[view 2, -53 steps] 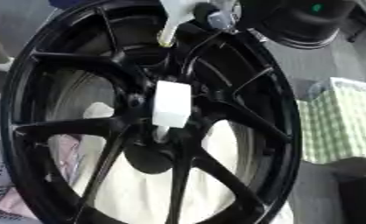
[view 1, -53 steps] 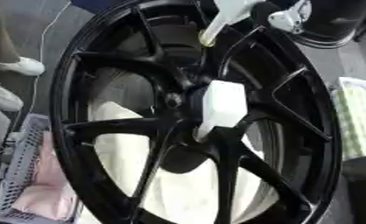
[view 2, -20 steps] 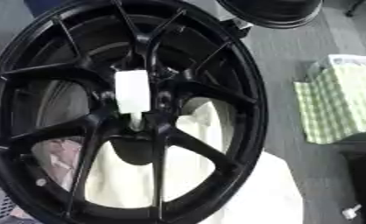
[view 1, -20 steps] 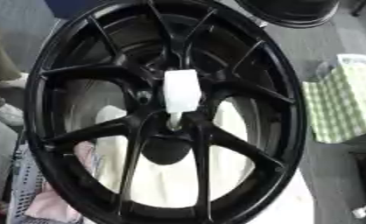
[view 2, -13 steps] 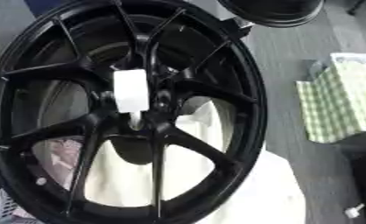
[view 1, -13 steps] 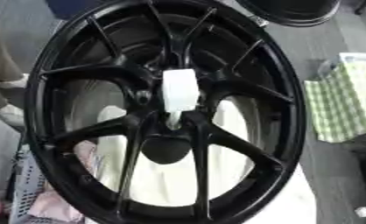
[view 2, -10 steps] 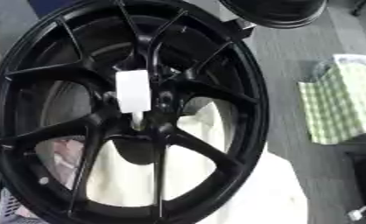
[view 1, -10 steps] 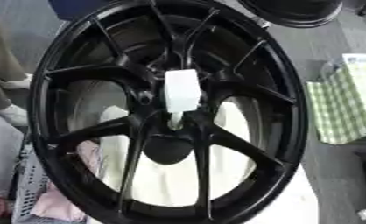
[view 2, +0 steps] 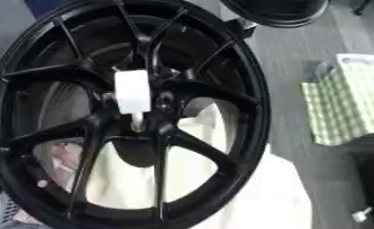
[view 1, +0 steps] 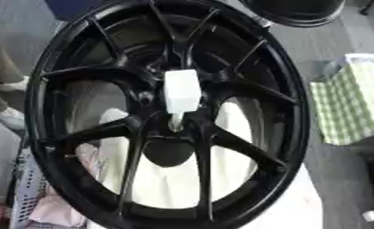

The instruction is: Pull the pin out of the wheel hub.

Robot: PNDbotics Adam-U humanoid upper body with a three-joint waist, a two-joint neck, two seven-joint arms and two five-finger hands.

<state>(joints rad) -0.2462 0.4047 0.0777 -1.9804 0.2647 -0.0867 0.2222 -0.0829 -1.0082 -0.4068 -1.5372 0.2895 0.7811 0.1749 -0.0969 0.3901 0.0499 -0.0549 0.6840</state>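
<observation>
A large black spoked wheel [view 1: 73, 67] fills most of both views, lying on a white cloth. A white pin [view 1: 181, 91] with a blocky head stands in the hub at the wheel's centre, and its thin stem [view 1: 176, 120] enters a hole just below. In the right eye view the same pin [view 2: 133, 91] shows left of centre. Neither hand appears in either view.
A green-and-white checked bag [view 1: 349, 103] lies to the right on the grey floor. A second black wheel [view 1: 296, 10] sits at the top right. A basket with pink cloth [view 1: 33, 197] is at the lower left. A person's shoes [view 1: 10, 85] show at the left edge.
The white-tipped arm seen at the top 2.6 s ago has left the view. The whole picture has shifted since then; the pin stays in the hub.
</observation>
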